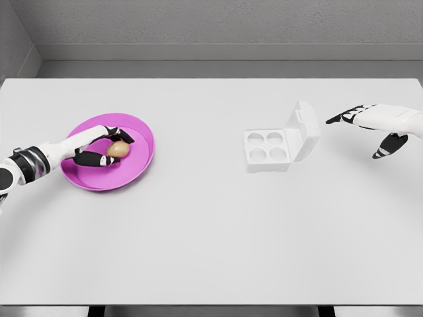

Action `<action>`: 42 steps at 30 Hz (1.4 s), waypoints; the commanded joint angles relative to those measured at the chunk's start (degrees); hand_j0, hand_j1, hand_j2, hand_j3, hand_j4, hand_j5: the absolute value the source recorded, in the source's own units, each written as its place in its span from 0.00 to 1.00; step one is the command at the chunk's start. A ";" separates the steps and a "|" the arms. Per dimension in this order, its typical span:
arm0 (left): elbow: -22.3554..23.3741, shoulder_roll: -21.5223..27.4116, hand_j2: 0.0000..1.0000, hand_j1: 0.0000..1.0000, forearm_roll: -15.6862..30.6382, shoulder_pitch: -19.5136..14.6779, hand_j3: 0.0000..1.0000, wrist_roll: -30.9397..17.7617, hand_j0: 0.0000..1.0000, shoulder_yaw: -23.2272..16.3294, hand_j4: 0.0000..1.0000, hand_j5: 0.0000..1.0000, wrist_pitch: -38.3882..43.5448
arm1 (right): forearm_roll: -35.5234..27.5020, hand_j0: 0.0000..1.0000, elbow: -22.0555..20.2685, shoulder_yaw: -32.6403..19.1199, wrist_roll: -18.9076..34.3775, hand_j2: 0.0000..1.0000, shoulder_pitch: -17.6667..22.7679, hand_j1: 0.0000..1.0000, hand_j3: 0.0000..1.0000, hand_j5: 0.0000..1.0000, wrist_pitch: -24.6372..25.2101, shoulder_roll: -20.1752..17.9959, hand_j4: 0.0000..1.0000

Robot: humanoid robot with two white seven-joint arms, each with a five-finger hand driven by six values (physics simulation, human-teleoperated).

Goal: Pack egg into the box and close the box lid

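At nine o'clock, the left hand (99, 146) curls its fingers around the egg (118, 150) over the pink plate (142, 158). At two o'clock the white box (268, 150) stands open, lid raised. Beyond, the right hand (370, 125) hovers, fingers spread, grasping nothing.

Matt white table (211, 251), smooth magenta plate (142, 165), matt egg box (268, 146)

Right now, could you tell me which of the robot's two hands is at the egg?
The left hand, over the pink plate, has its fingers curled around the egg. The right hand hovers open beside the box, holding nothing.
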 commanded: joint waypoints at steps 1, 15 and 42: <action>0.10 0.04 0.61 0.61 -0.36 0.09 0.61 -0.36 0.61 -0.17 0.61 0.61 0.03 | -0.20 1.00 -0.01 0.00 -0.02 1.00 0.00 1.00 1.00 1.00 0.09 -0.02 1.00; -0.25 -0.13 0.51 0.51 -0.19 0.00 0.51 -0.36 0.51 -0.17 0.51 0.51 0.11 | -0.20 1.00 -0.19 0.00 -0.02 1.00 0.00 1.00 1.00 1.00 0.09 -0.46 1.00; -7.72 1.36 0.45 0.45 1.92 -0.26 0.45 -4.32 0.45 1.50 0.45 0.45 0.20 | -0.29 1.00 -1.24 0.09 -0.02 1.00 -0.26 1.00 1.00 1.00 0.09 -0.81 1.00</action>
